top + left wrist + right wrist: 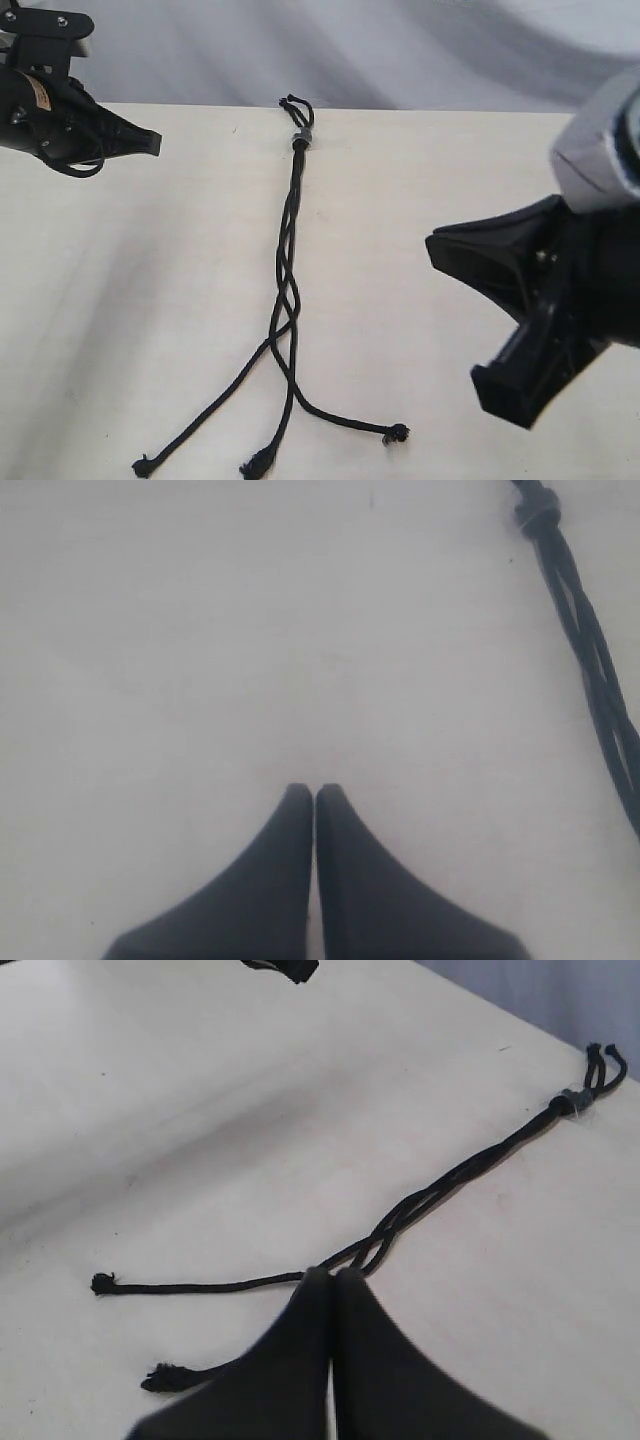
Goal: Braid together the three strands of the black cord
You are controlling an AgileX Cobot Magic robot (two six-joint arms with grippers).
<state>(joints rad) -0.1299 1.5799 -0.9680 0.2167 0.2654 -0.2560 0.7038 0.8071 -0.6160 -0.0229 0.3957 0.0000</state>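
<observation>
1. The black cord (pixel 291 220) is lying stretched along the middle of the worktop (pixel 120 300). Its grey band (pixel 300 138) and short loops (pixel 296 103) are sitting close to the far edge as the exterior view shows it, and its free ends are pointing toward the near edge.
2. From the band downward, the 3 strands (pixel 345 421) are running tight together and then crossing over one another a few times in loose, open turns. This looks like a partly made braid covering roughly the upper 2 thirds of the length.
3. Below the last crossing the strands are fanning apart. 1 knotted tip (pixel 143 466) is lying toward the near left corner, 1 (pixel 257 465) is near the middle of the near edge, and 1 (pixel 397 433) is further right.
4. The left hand (pixel 315 790) is hanging over bare worktop near the far left corner, well apart from the cord. Its fingers are pressed together and are holding nothing.
5. The right hand (pixel 322 1278) is also showing its fingers closed against each other. In the exterior view it is sitting off toward the right edge, apart from the cord, so it appears to be gripping nothing.
6. Judging by this, the loose lower part is waiting to be crossed down to the knots, and the slack turns may need tightening.
</observation>
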